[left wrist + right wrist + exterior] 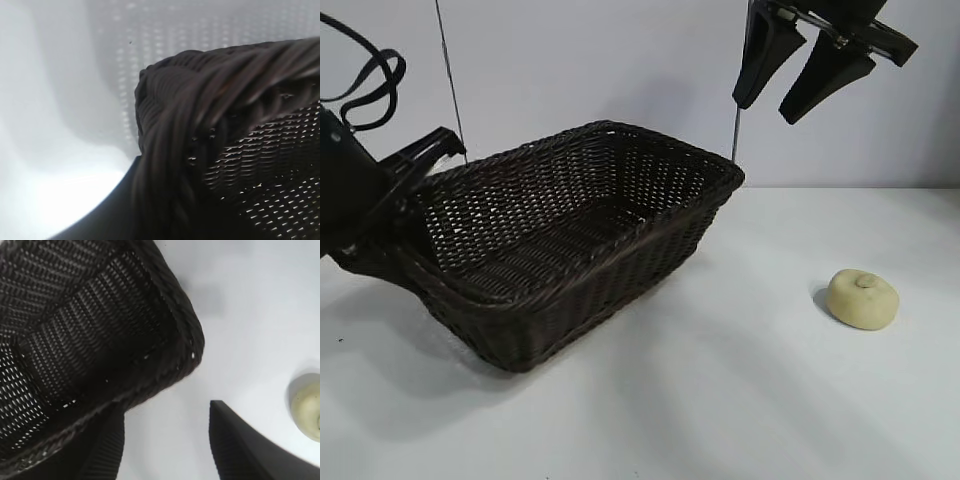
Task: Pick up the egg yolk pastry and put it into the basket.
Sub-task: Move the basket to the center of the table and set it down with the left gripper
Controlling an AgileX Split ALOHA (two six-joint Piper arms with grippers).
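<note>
Pastry (863, 298) w/ open table all round; basket (570, 235) well apart.

white table (740, 400) — pale grey wall (620, 60)

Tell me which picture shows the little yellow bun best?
The exterior view: the egg yolk pastry sits whole on the white table, nub on top, apart from the basket. The right wrist view catches only its edge. The left wrist view shows none of it, only basket rim.
</note>
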